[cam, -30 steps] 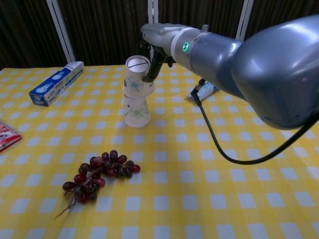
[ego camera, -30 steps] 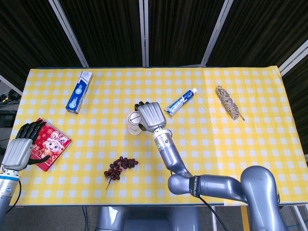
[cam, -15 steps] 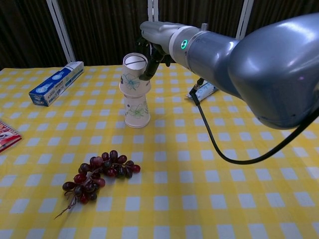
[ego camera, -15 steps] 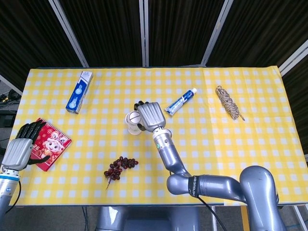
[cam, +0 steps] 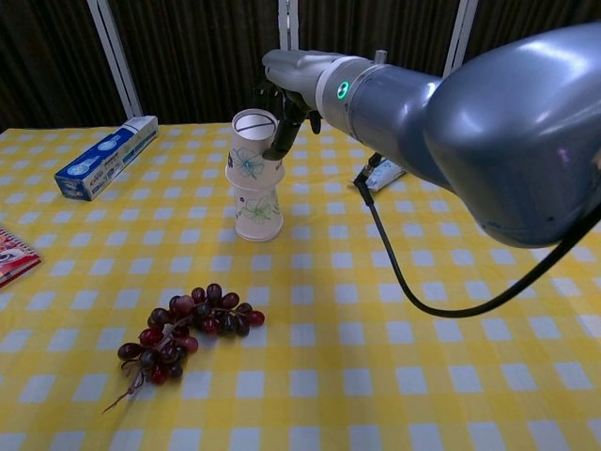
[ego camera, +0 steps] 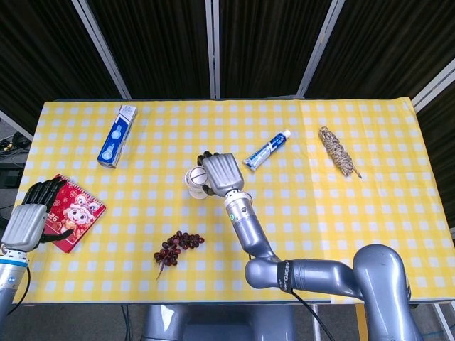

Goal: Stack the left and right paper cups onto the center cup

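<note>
A stack of white flower-printed paper cups stands at the table's middle. The top paper cup sits in the stack, leaning a little to the left; in the head view its rim shows just left of my right hand. My right hand reaches in nearly level from the front right, and its thumb and fingers hold the top cup around its side wall. My left hand lies at the table's left edge, holding nothing, its fingers spread over the edge of a red booklet.
A bunch of dark grapes lies in front of the stack. A blue-and-white toothpaste box sits at the back left. A toothpaste tube lies right of the cups, and a coil of rope further right.
My right hand has shifted the top cup slightly left and lowered it deeper onto the stack. The left hand has not moved.
</note>
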